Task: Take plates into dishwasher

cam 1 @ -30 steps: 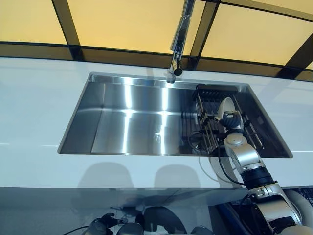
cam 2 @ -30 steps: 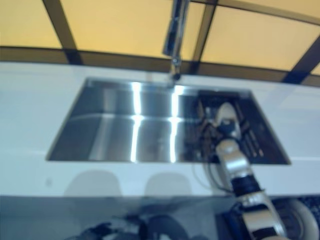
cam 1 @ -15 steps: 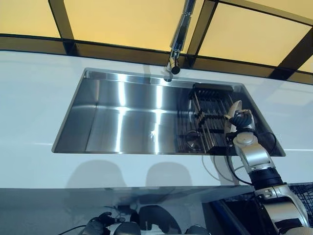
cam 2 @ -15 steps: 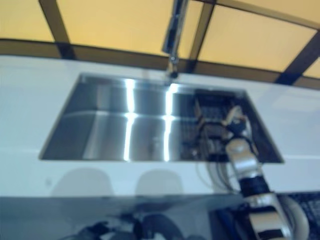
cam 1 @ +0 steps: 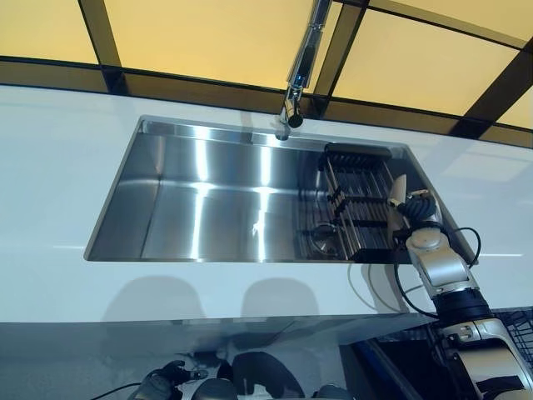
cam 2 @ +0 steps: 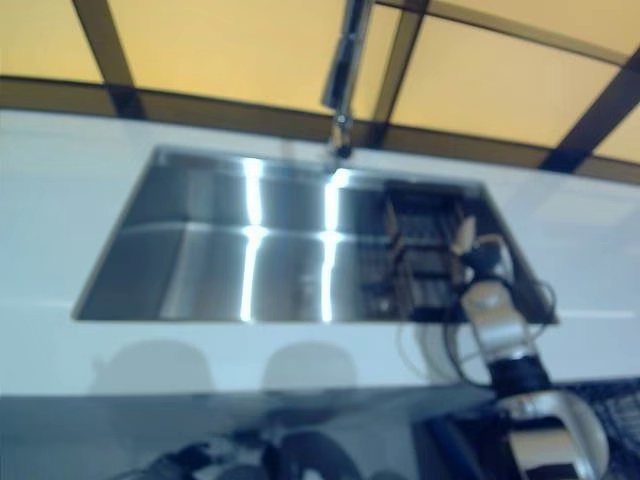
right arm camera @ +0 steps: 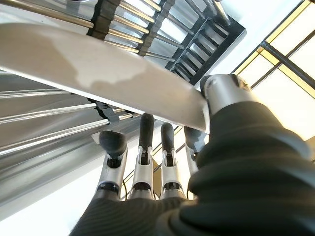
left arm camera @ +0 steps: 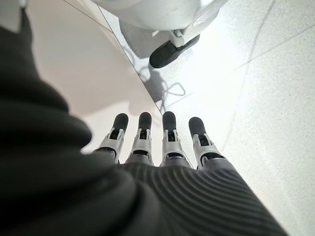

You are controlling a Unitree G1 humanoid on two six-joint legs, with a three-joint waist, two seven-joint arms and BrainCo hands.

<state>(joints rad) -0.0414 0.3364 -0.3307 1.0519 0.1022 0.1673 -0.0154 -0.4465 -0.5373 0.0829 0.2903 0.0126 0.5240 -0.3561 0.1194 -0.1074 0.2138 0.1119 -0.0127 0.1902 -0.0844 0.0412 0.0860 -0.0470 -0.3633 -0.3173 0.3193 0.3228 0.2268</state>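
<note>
In the left eye view one steel sink (cam 1: 166,200) is set in a white counter (cam 1: 50,167), with one faucet (cam 1: 301,62) above its far edge. One dark wire rack (cam 1: 358,200) stands in the right end of the sink. The right hand (cam 1: 414,208) is over the right rim of the sink, just beside the rack, and holds one white plate (cam 1: 397,193) on edge. The left hand (cam 1: 158,385) shows low at the bottom edge, below the counter.

The right eye view gives the same scene, only more blurred.

In the left wrist view the left hand's fingers (left arm camera: 170,140) are straight and hold nothing; past them is a pale floor (left arm camera: 266,98).

In the right wrist view the plate crosses in front of the rack bars. The thumb (right arm camera: 224,91) presses on its upper face and the fingers (right arm camera: 145,142) lie under it, so the plate is pinched.
</note>
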